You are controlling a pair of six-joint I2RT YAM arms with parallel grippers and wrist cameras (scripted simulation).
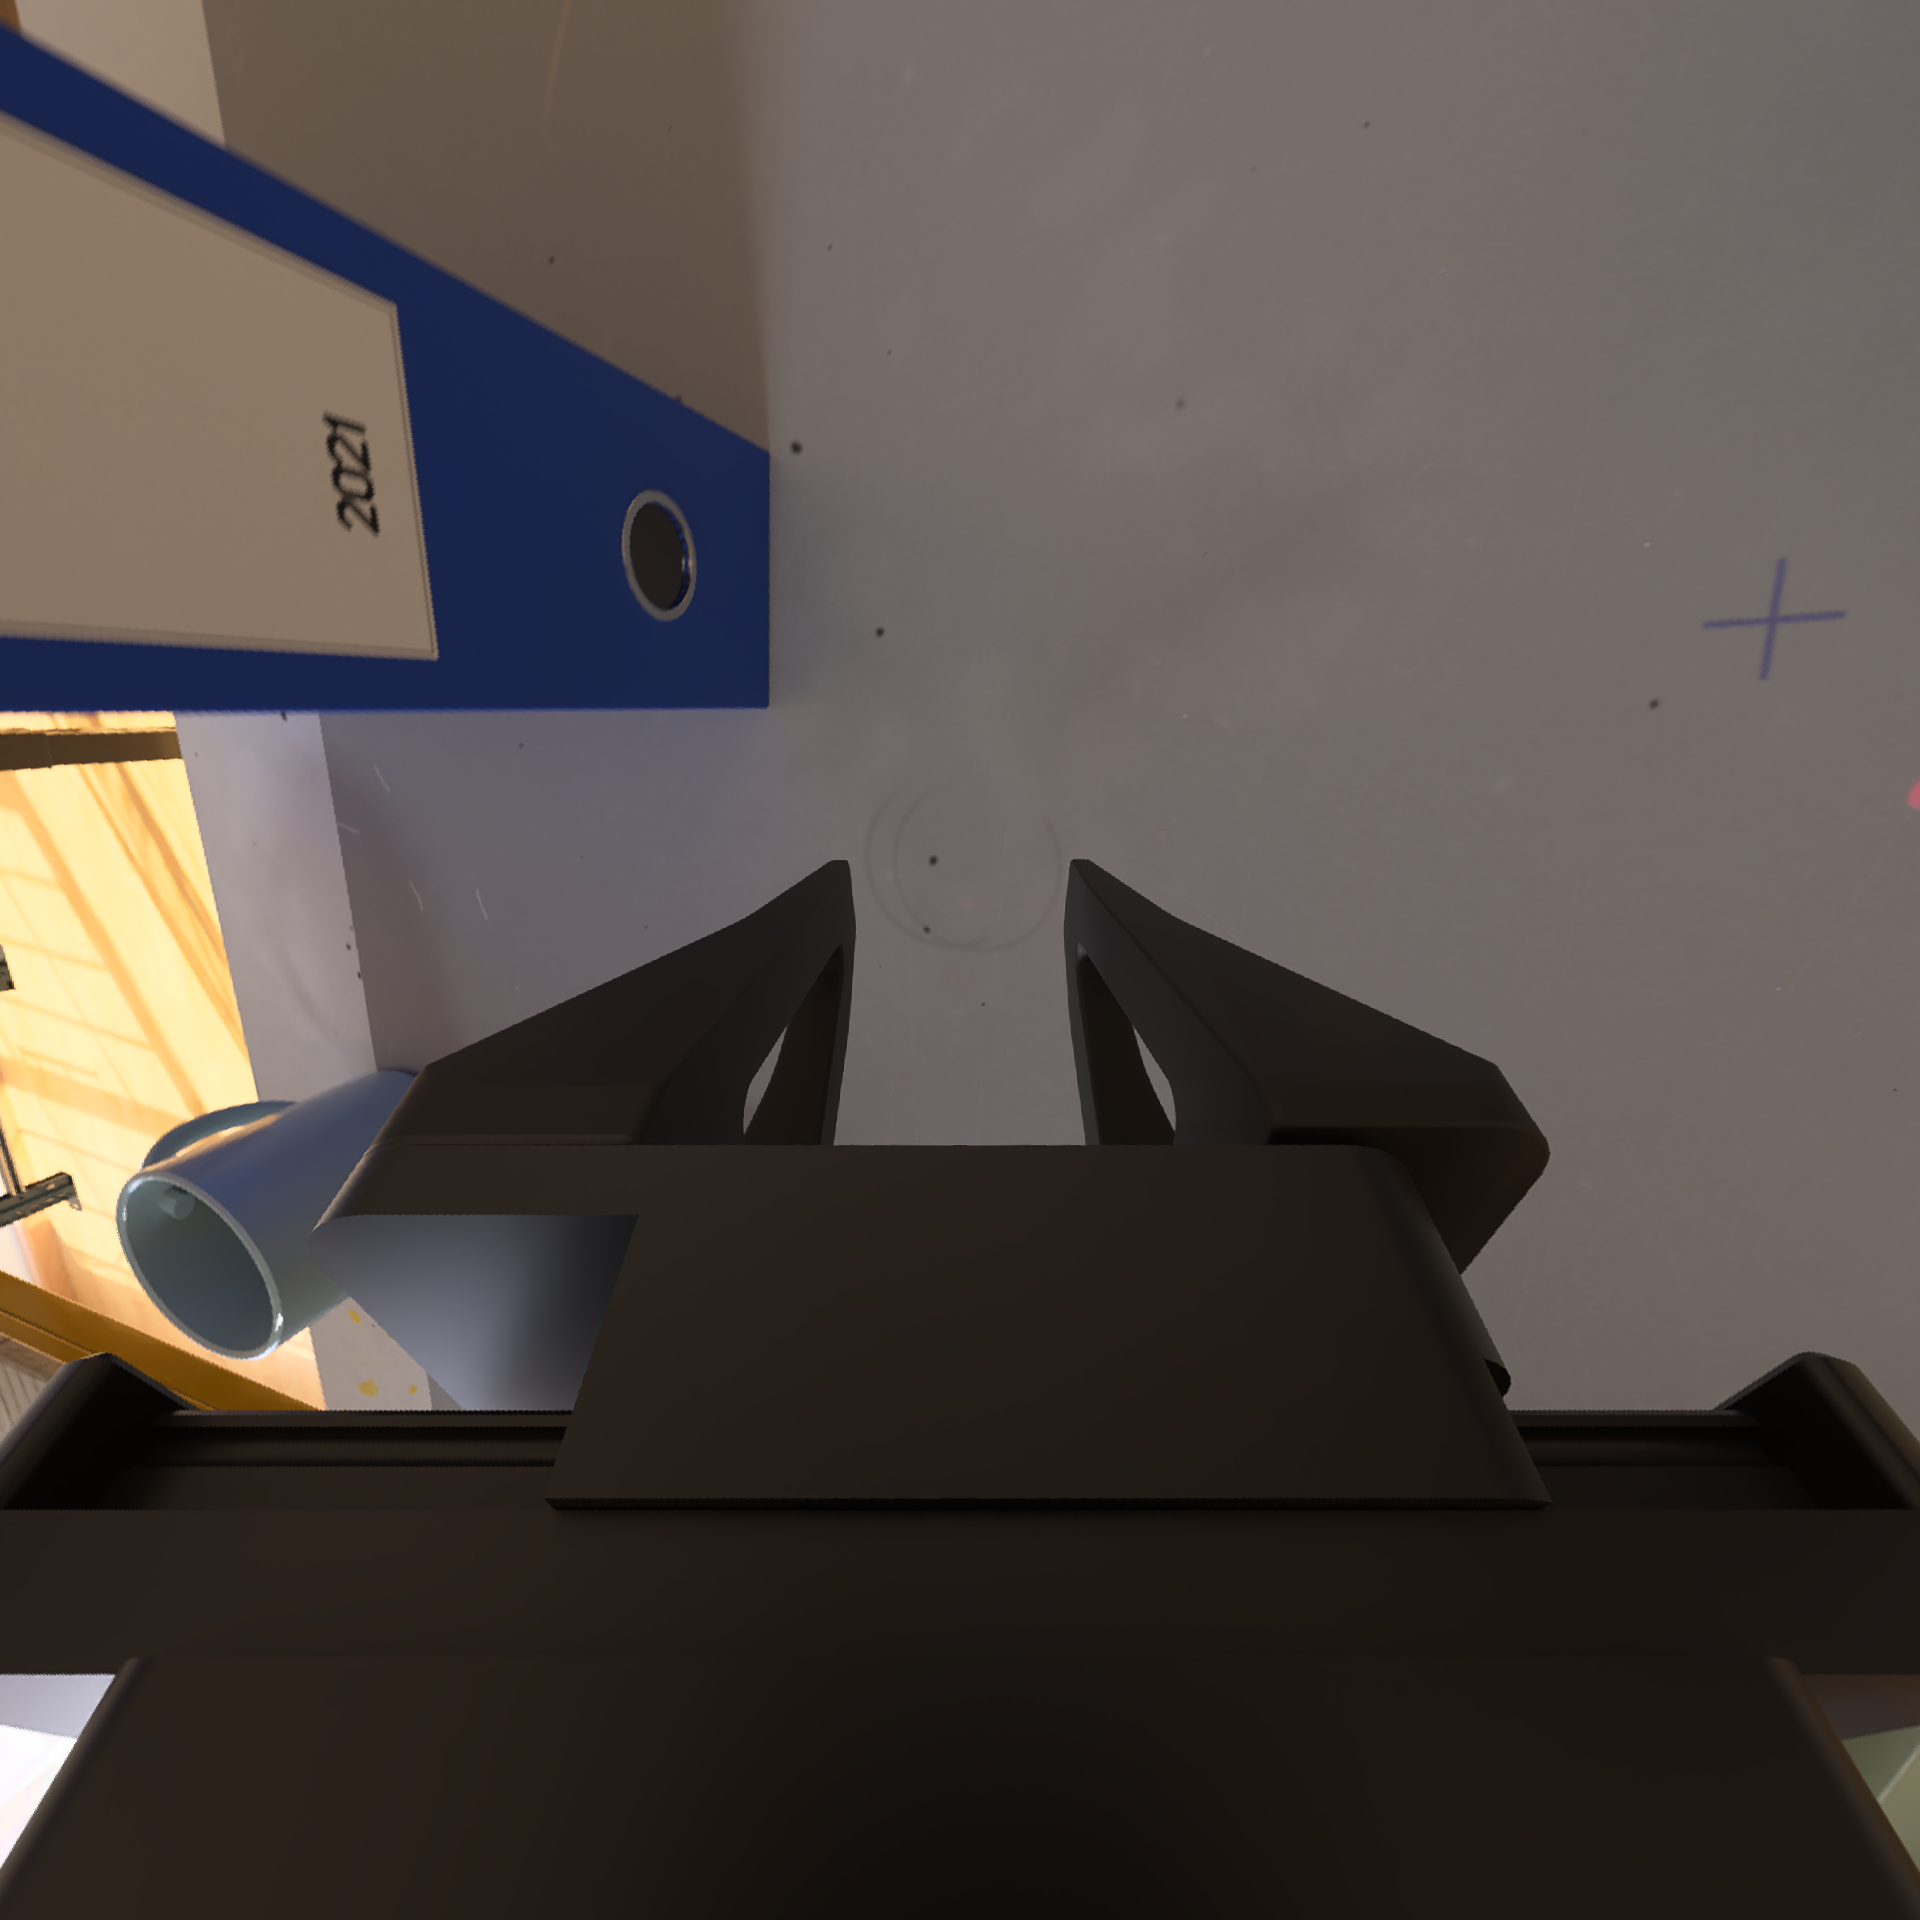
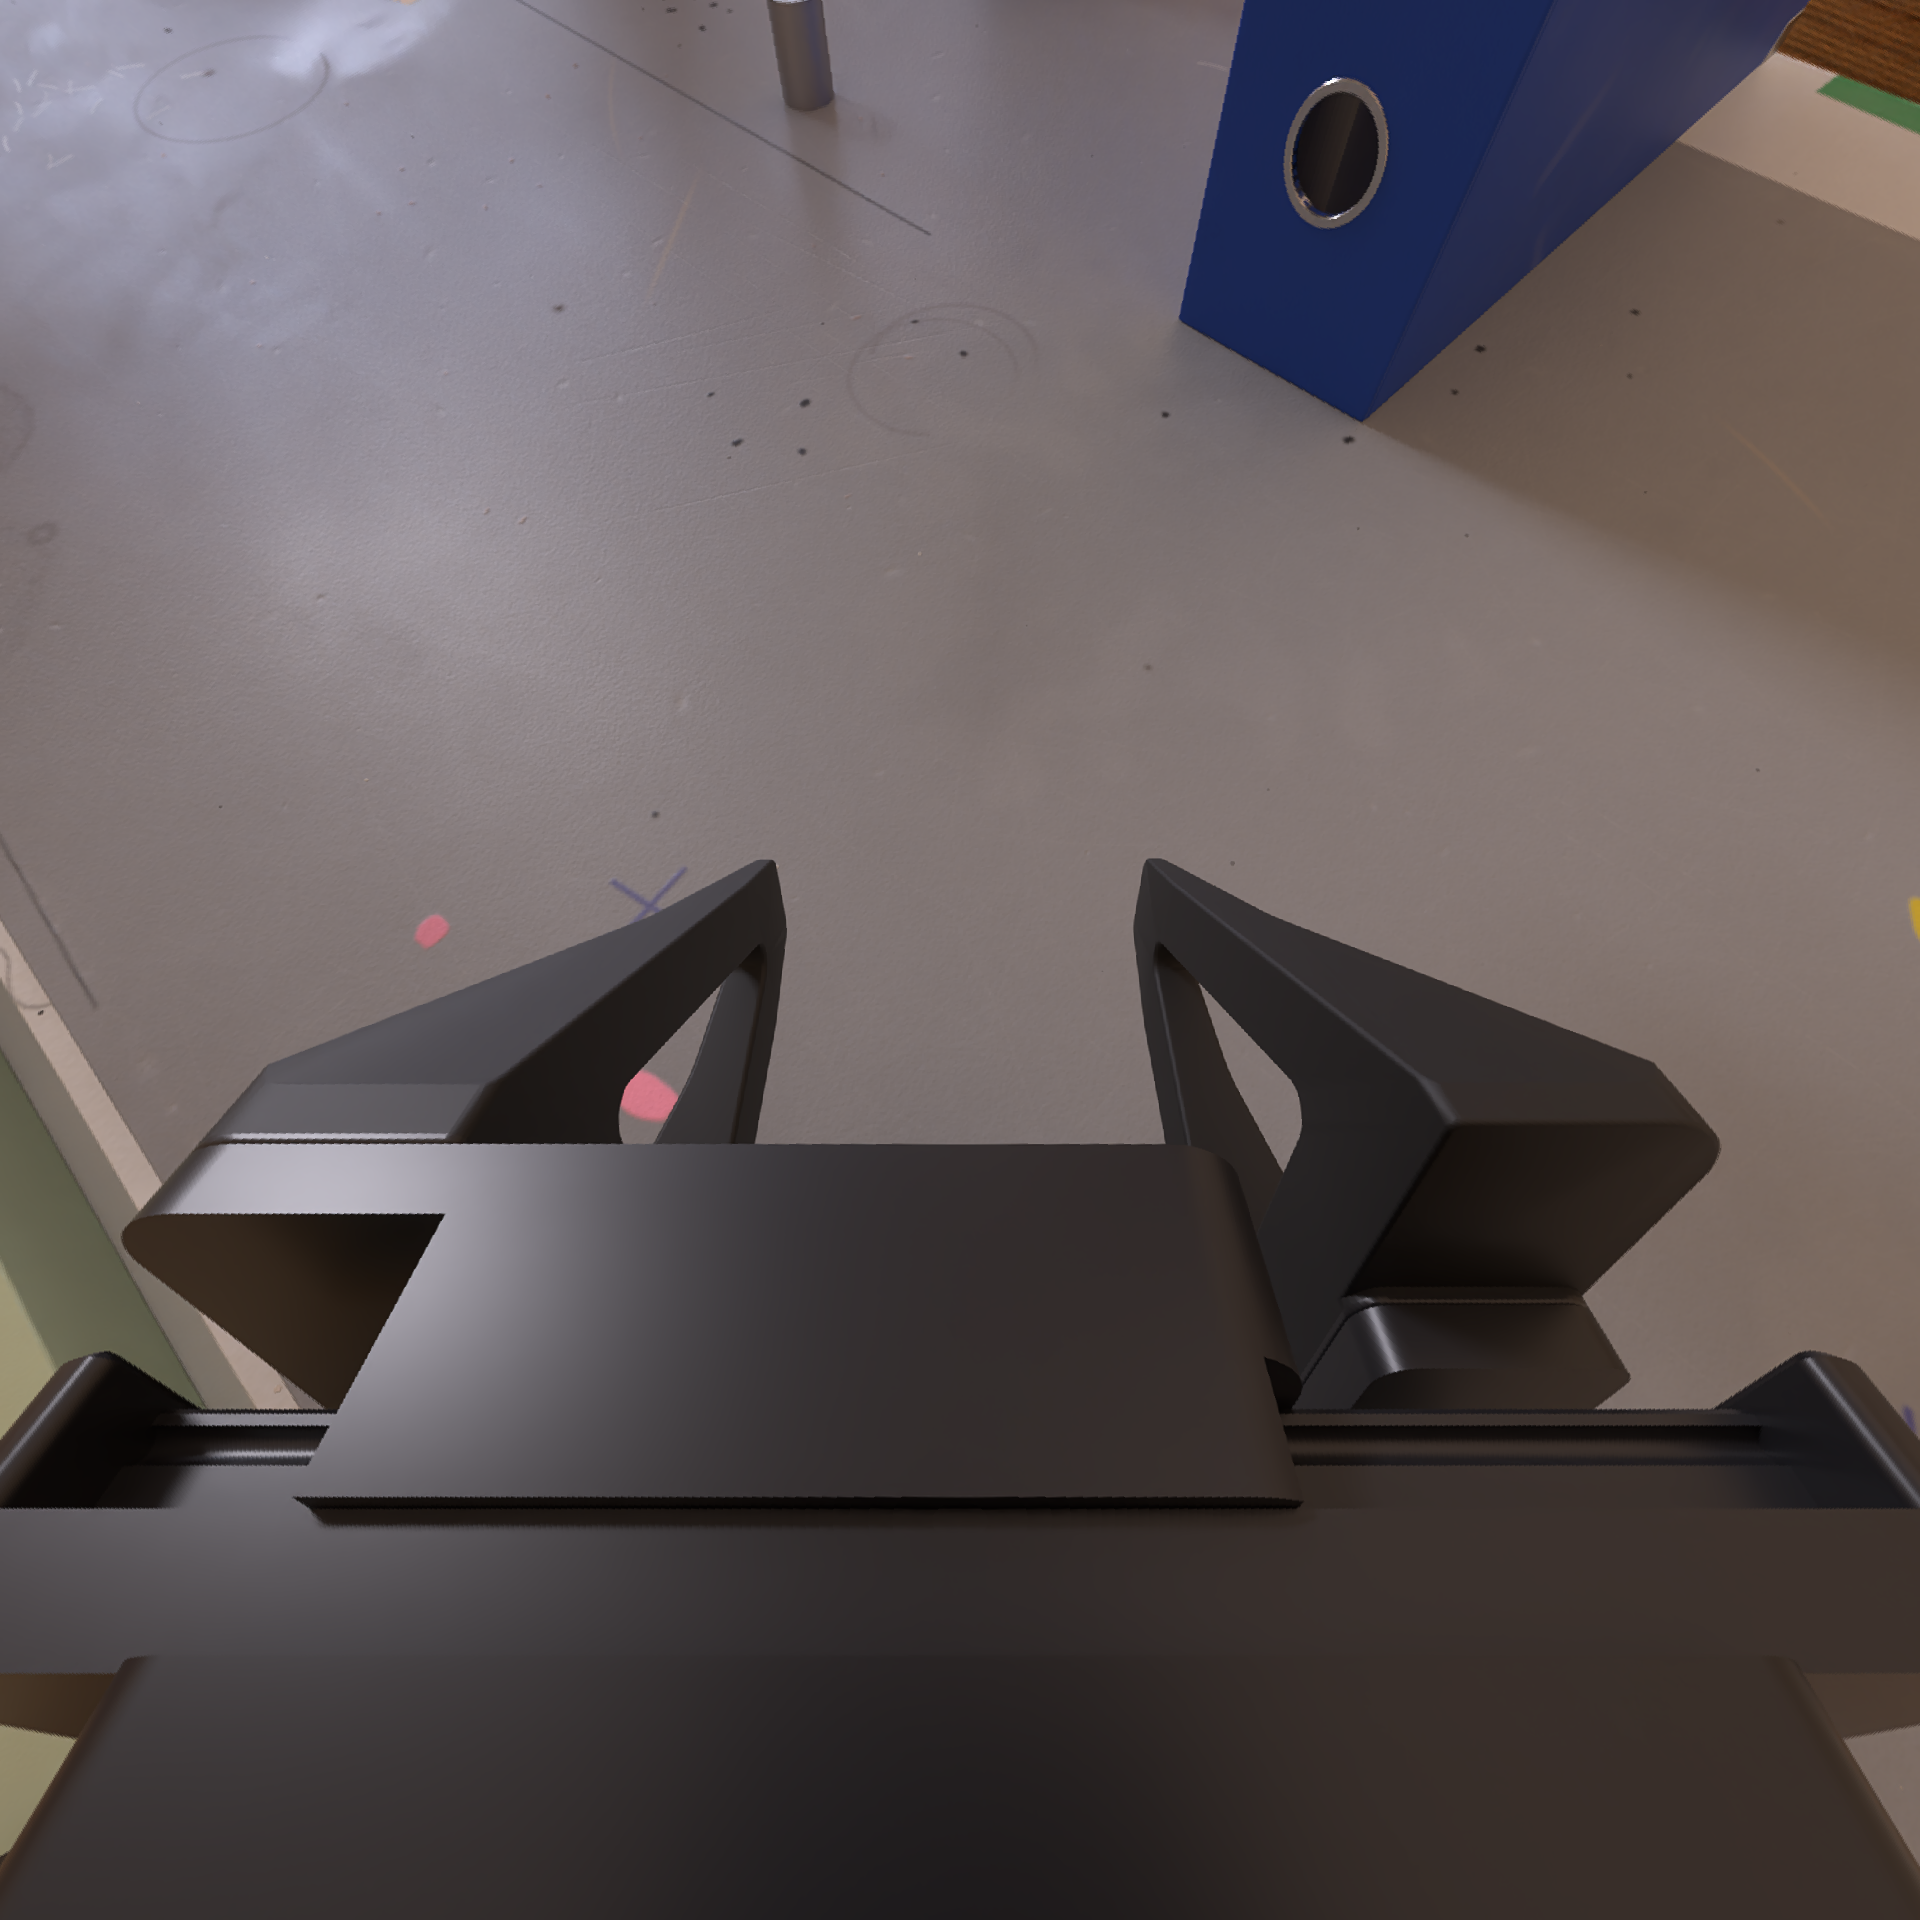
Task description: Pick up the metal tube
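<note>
The metal tube [image 1: 223, 1236] is a short grey hollow cylinder standing upright on the grey table [image 1: 1351, 416]. In the left wrist view it does not show. It shows in the right wrist view [image 2: 801, 57], small and far off at the top. My left gripper [image 1: 961, 883] is open and empty above bare table, with a light blue cup off to its left. My right gripper [image 2: 956, 883] is open and empty, far from the tube.
A blue binder [image 1: 540, 447] with a pale spine label stands on the table by the left gripper; it also shows in the right wrist view [image 2: 1455, 208] at the top right. The table edge [image 1: 343, 935] runs close to the light blue cup.
</note>
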